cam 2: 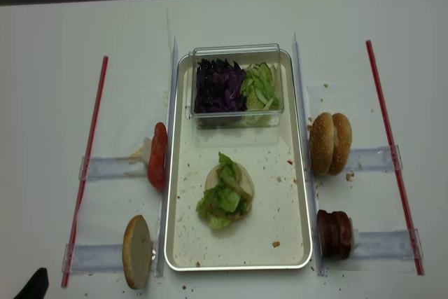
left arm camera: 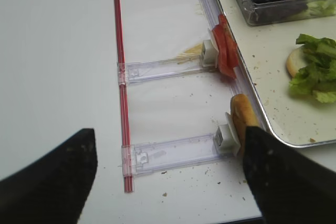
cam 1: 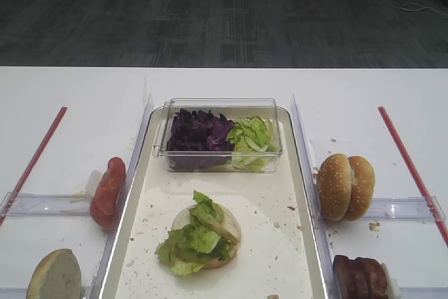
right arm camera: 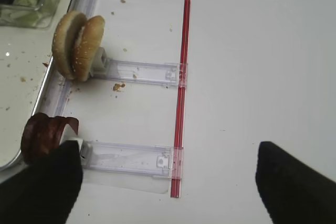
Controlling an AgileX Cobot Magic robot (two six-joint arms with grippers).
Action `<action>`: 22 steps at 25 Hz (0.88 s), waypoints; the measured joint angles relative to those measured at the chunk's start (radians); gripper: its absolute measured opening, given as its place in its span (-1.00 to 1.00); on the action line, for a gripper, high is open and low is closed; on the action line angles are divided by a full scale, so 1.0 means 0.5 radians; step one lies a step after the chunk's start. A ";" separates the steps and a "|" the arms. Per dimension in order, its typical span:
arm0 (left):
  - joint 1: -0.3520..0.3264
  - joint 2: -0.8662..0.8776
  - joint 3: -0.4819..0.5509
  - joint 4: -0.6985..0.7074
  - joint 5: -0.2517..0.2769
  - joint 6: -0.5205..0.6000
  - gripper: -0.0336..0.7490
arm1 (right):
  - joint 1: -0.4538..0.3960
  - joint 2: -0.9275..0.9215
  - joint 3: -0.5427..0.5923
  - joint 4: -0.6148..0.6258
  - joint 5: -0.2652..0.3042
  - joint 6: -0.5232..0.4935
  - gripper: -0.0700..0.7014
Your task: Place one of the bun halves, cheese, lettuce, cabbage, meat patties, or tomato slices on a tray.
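Observation:
The silvery tray [cam 1: 269,250] [cam 2: 274,209] lies mid-table. On it a pale bun half [cam 1: 229,227] carries a bunch of lettuce [cam 1: 199,239] [left arm camera: 317,72]. More lettuce [cam 1: 253,138] and purple cabbage [cam 1: 199,131] fill a clear box at the tray's far end. Left of the tray stand tomato slices [cam 1: 108,190] [left arm camera: 226,51] and a bun half [cam 1: 56,276] [left arm camera: 241,119]. To the right are sesame bun halves [cam 1: 345,187] [right arm camera: 77,45] and meat patties [cam 1: 360,276] [right arm camera: 42,135]. Cheese is out of view. My left gripper [left arm camera: 168,182] and right gripper [right arm camera: 168,187] hang open and empty over the table's sides.
The clear box [cam 2: 236,52] takes up the tray's back. Clear plastic holders [right arm camera: 139,72] [left arm camera: 173,153] and red strips [right arm camera: 181,77] [left arm camera: 122,77] flank the tray on both sides. Crumbs dot the tray floor. Dark carpet lies beyond the table's far edge.

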 joint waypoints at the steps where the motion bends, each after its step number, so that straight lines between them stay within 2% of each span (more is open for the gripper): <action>1: 0.000 0.000 0.000 0.000 0.000 0.000 0.52 | 0.000 -0.039 0.003 0.000 0.004 -0.003 0.98; 11: 0.000 0.000 0.000 0.000 0.000 0.000 0.52 | 0.000 -0.365 0.003 0.000 0.008 -0.004 0.98; 22: 0.000 0.000 0.000 0.000 0.000 0.000 0.52 | 0.000 -0.378 0.003 -0.004 0.019 -0.008 0.98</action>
